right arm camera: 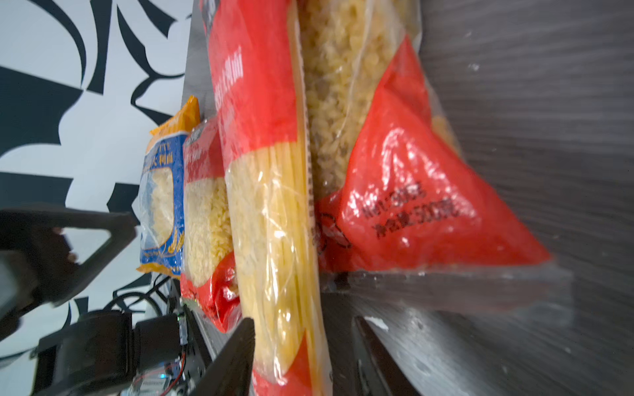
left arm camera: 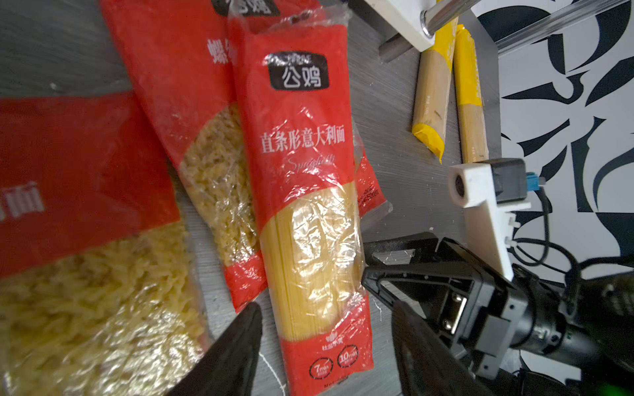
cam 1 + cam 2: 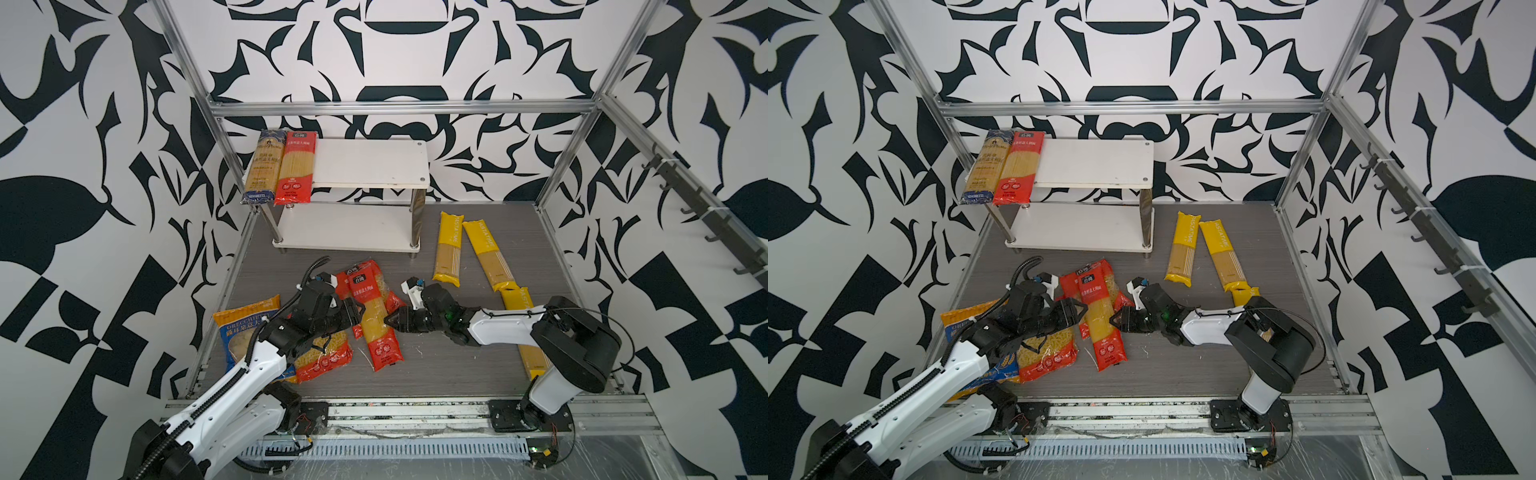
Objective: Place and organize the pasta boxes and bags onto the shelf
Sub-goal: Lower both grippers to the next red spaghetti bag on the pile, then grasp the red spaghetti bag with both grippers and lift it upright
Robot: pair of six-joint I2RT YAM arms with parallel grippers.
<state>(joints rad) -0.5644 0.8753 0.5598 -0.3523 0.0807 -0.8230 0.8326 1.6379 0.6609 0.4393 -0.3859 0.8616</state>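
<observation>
- The left gripper [image 2: 326,305] has its fingers spread on either side of the long red spaghetti packet [image 3: 376,320], well in front of the shelf [image 3: 370,166]. No contact is apparent, though the view is blurred.
- The right gripper [image 1: 303,320] is likewise spread, straddling the same packet from the opposite side.
- That packet lies flat on the table [image 3: 436,353], overlapping a short red packet [image 3: 394,300].
- A second short red packet [image 3: 328,359] and the blue-orange packet [image 3: 239,332] lie front-left of the shelf.
- The long yellow packets [image 3: 448,249] [image 3: 486,257] [image 3: 517,300] lie front-right of the shelf.
- On the left end of the shelf's top board, the dark-blue packet [image 3: 262,170] and another long red packet [image 3: 296,170] lie side by side.
</observation>
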